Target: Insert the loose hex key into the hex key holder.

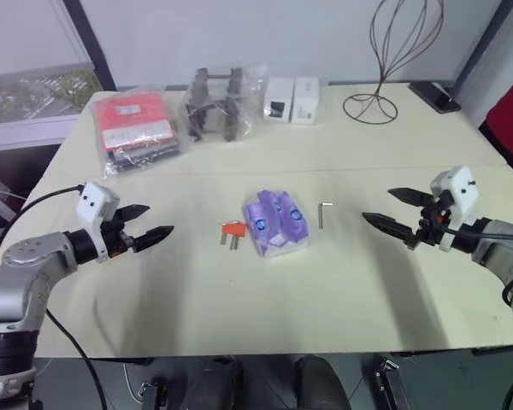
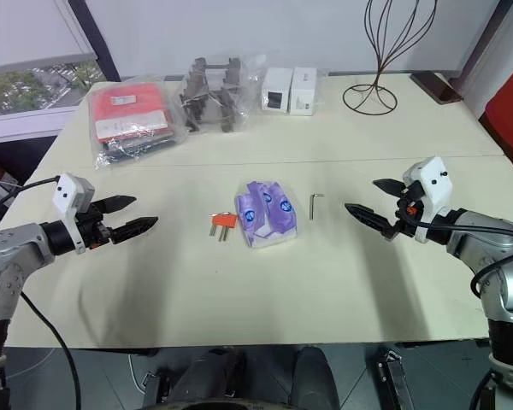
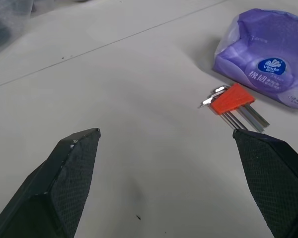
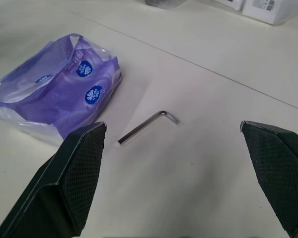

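Black fingers of the left gripper (image 1: 150, 221) stand wide apart above the cream table (image 1: 239, 290). Rightward lie the small orange-red plastic hex key holder (image 1: 232, 230), a purple tissue pack (image 1: 275, 223), then the thin grey L-shaped loose hex key (image 1: 323, 213). The right gripper (image 1: 392, 210) gapes empty.

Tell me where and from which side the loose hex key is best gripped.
Probably the long leg near its middle, from above. The loose hex key lies flat on the table, its short bent leg at the far end, clear of the purple tissue pack. The open right end effector is nearest, with fingers still above the table and short of the shaft.
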Tool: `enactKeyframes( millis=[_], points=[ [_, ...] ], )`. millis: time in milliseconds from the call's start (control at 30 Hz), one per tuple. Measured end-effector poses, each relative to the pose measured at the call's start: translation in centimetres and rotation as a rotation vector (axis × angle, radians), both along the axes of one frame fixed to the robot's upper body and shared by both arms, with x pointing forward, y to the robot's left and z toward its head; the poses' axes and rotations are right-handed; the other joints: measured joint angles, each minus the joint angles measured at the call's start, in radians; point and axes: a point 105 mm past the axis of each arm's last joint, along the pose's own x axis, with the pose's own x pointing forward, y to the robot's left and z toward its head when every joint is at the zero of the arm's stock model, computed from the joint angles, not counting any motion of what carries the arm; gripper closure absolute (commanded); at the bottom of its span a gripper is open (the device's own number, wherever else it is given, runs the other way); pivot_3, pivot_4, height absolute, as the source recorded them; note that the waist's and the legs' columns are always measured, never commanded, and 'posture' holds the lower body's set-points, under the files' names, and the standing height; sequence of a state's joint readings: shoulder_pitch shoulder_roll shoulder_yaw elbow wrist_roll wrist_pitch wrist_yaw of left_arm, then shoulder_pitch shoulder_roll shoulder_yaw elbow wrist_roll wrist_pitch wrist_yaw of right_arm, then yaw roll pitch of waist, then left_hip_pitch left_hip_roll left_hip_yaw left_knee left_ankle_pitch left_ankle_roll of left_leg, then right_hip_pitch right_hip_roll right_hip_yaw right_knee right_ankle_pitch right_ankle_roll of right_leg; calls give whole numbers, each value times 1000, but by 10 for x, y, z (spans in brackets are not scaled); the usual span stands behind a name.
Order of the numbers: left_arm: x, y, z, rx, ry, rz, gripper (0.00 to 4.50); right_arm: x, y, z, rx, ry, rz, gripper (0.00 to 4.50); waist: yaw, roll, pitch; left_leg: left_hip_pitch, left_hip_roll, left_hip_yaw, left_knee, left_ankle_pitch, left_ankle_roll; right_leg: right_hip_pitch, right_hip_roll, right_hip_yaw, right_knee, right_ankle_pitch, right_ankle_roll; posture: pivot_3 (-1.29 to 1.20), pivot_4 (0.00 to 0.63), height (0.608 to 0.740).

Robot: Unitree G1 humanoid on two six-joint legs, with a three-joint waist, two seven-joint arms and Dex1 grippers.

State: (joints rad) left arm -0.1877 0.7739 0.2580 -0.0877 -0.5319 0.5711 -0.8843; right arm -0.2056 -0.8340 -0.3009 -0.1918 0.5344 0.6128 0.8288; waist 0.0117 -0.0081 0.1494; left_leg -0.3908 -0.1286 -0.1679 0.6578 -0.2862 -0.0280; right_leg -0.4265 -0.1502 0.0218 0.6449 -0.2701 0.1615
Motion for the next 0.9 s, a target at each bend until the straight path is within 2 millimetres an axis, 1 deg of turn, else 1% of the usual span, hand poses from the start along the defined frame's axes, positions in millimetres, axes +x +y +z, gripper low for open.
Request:
enactKeyframes(
  millis=[300,567,667,833,900],
  points=[
    [2,5,-2,-10,-7,6,29,-1,-2,-4,0,10,-15,0,0,0,0,0,0,0,0,0,0,0,0,0,0,0,0,0,150,740],
    [3,5,-1,-14,-9,-4,29,0,-2,-3,-5,0,-14,0,0,0,0,0,0,0,0,0,0,0,0,0,0,0,0,0,150,740],
    [4,7,-1,-15,-12,1,29,1,1,-4,-13,-1,-2,0,-1,0,0,0,0,0,0,0,0,0,0,0,0,0,0,0,150,740],
    [6,10,-2,3,-21,3,29,4,3,1,-20,-24,19,0,-1,0,0,0,0,0,0,0,0,0,0,0,0,0,0,0,150,740],
    [7,9,-2,18,-20,-16,29,4,9,-1,-31,-19,52,0,-1,0,0,0,0,0,0,0,0,0,0,0,0,0,0,0,150,740]
  ],
)
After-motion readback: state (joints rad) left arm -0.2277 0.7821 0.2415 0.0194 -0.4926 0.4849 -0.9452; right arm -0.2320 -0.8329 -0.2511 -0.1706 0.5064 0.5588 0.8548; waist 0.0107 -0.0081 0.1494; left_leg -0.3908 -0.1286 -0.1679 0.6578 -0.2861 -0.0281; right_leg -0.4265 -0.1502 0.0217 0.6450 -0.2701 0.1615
